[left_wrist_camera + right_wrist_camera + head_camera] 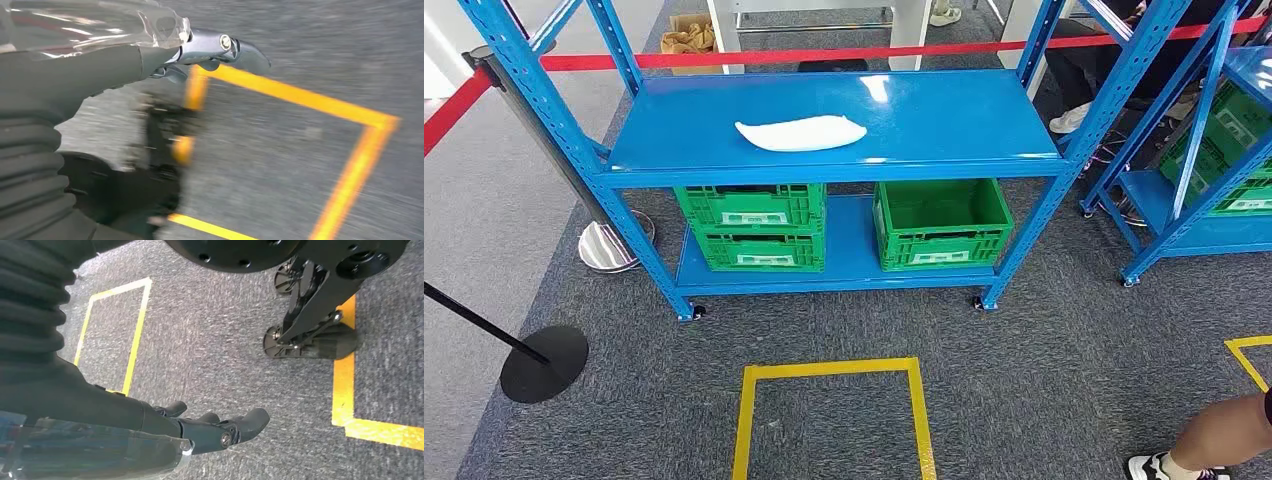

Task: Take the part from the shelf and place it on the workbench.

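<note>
A white, elongated part (pixel 801 132) lies on the top board of a blue shelf (pixel 944 110) straight ahead of me, left of the board's middle. My left hand (pixel 165 60) hangs over grey carpet with its fingers apart and nothing in them; the picture is blurred. My right hand (pixel 210 427) also hangs above the carpet, fingers stretched out and holding nothing.
Green crates (pixel 754 225) (pixel 942 222) stand on the lower shelf board. A yellow taped square (pixel 829 370) marks the carpet before the shelf. Red-belt stanchions (pixel 609 245) (pixel 544 362) stand left. A second blue shelf (pixel 1214 130) stands right. A person's leg (pixel 1214 440) is at bottom right.
</note>
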